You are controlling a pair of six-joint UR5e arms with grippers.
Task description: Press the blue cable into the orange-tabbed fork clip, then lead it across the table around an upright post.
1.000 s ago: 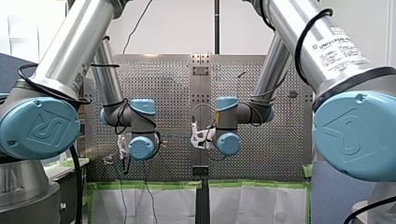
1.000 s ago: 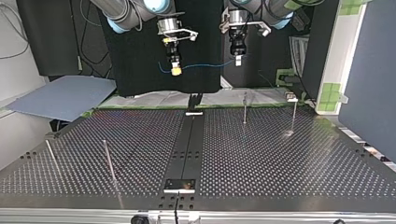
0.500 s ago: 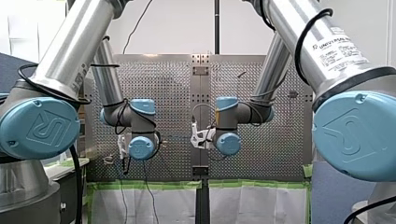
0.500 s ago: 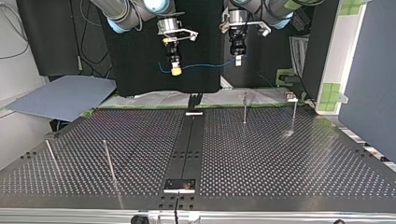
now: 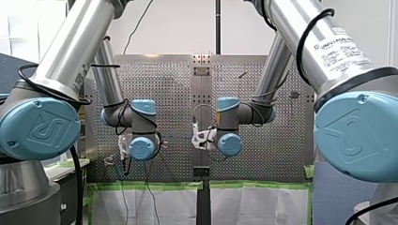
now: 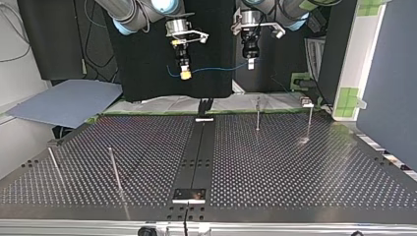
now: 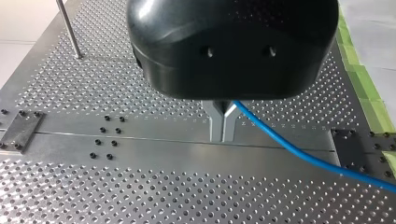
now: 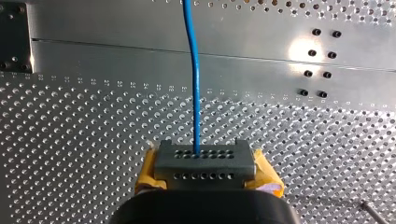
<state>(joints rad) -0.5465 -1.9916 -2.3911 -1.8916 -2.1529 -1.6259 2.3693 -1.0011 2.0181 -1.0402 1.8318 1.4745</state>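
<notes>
The blue cable (image 6: 216, 69) hangs in a slack line between my two grippers, high above the far side of the perforated table (image 6: 295, 167). In the top view my right gripper (image 6: 185, 74), with yellow pads, is shut on one end. My left gripper (image 6: 250, 63) is shut on the cable further along. In the left wrist view the metal fingers (image 7: 216, 122) stand pressed together and the cable (image 7: 303, 155) leaves them sideways. In the right wrist view the cable (image 8: 195, 88) runs straight ahead from between the yellow pads (image 8: 265, 173). No orange tab shows in any view.
A black forked fixture (image 6: 205, 105) stands at the far end of the dark centre strip (image 6: 196, 157). Upright posts rise at the top view's right (image 6: 257, 113) (image 6: 309, 121) and near left (image 6: 114, 168) (image 6: 54, 164). Another post (image 7: 69, 28) shows in the left wrist view.
</notes>
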